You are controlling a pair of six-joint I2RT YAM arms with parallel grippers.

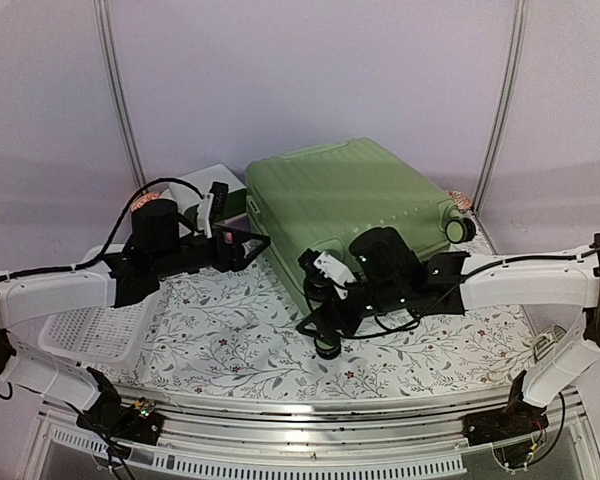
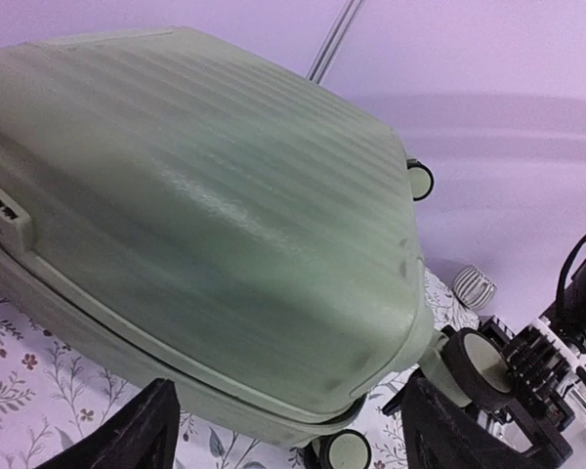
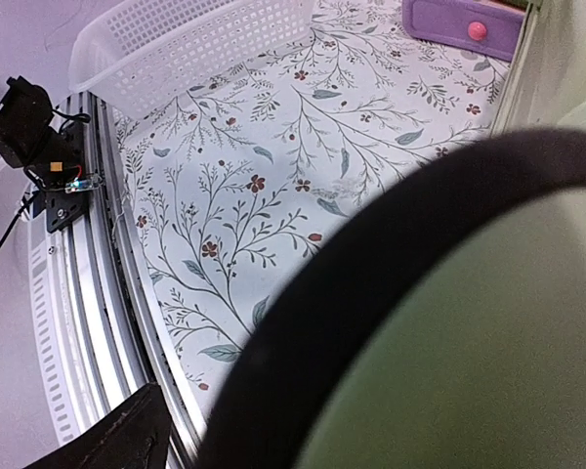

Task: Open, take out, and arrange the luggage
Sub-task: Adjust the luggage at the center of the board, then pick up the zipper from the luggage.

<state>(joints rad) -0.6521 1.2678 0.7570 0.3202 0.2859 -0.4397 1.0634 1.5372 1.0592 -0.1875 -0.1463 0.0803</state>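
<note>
We find the luggage [image 1: 350,200] lying centre-rear on the worktop [image 1: 240,350], the drawer box [image 1: 205,185] just beside it on the left, and the basket [image 1: 80,335] nearer, far left.

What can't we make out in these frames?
- Luggage contents: every view, closed shell hides them.
- Right tool contact with the wheel: right wrist view, the wheel fills the frame and hides one finger.
- Drawer box: top view, left arm covers part of it.
- Basket: right wrist view, cut off by the top edge.

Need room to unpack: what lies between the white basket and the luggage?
Bare floral cloth, shown in the right wrist view; top view shows the left gripper above it.
</note>
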